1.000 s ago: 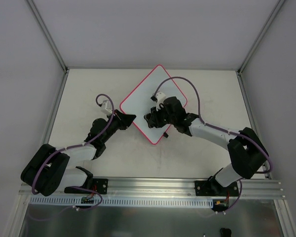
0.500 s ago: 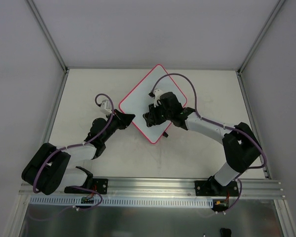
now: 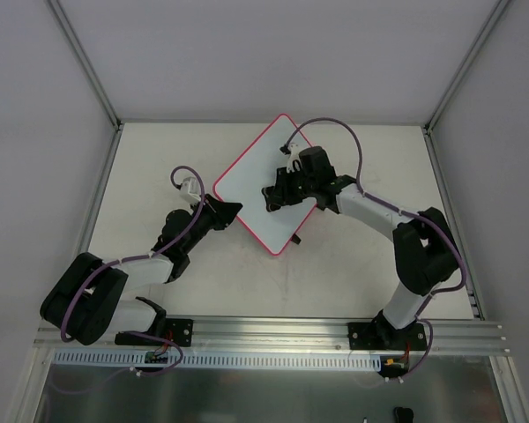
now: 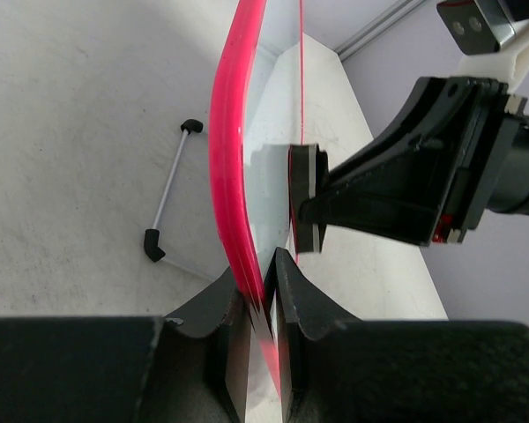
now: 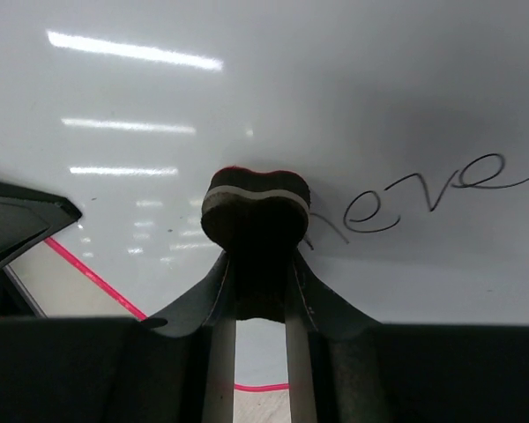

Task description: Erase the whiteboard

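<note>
R hand (image 5: 257, 264) first: fingers nearly together, pinched on a small dark eraser (image 5: 254, 204) w/ a pale band across it. The eraser's face is pressed flat against the whiteboard (image 3: 251, 176). Just beside the eraser, to its right in the wrist view, sits grey handwriting (image 5: 423, 196), something like "neve", untouched. Glare stripes run across the white above it.

From the top cam, the R arm reaches in from the right, and the hand is over the middle-right part of the board. The board sits diamond-wise on the counter (image 3: 159, 159), around the centre and toward the far side, one corner pointing at the back wall.

L hand (image 4: 261, 304) now: fingers closed tight on the red-pink rim (image 4: 227, 150) at the board's left corner, one finger on each face, no gap showing. Its wrist cam looks right along the edge of the board, w/ the eraser and the black R hand on the white face just beyond the grip.

On the other side of the rim, a thin pale rod (image 4: 169, 189) w/ black ends is part of the board's stand. Whether that corner is lifted off the counter, can't tell.
</note>
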